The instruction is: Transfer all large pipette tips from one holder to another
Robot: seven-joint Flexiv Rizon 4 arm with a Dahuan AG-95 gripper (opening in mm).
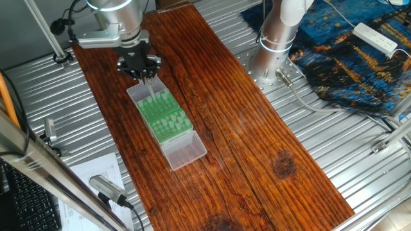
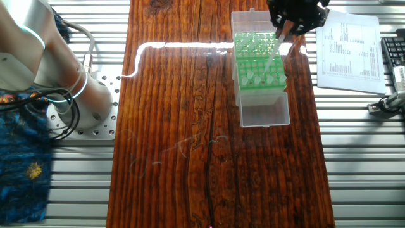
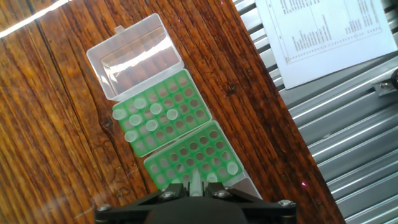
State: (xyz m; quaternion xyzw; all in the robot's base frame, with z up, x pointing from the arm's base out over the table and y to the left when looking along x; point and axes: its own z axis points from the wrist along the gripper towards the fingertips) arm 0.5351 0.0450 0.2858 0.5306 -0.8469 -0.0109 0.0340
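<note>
The gripper (image 1: 149, 79) hangs over the end of the green racks nearest the arm, its fingers (image 3: 194, 180) drawn narrow around a single pale tip (image 2: 272, 56) whose point aims downward. This looks like the carrying step of one transfer, though whether the tip is leaving a hole or heading for one cannot be told. The other large pipette tips (image 3: 149, 115) stand wide end up in the rack (image 3: 160, 112) beside the clear open lid (image 3: 134, 56), with a few in the near rack (image 3: 193, 158) under the hand. The next move probably calls for lining the tip squarely over a bare hole before lowering. Everything rests on a dark wooden board (image 1: 257, 141) laid over a ribbed metal table (image 1: 347, 147); a printed sheet (image 2: 348, 50) lies alongside.
</note>
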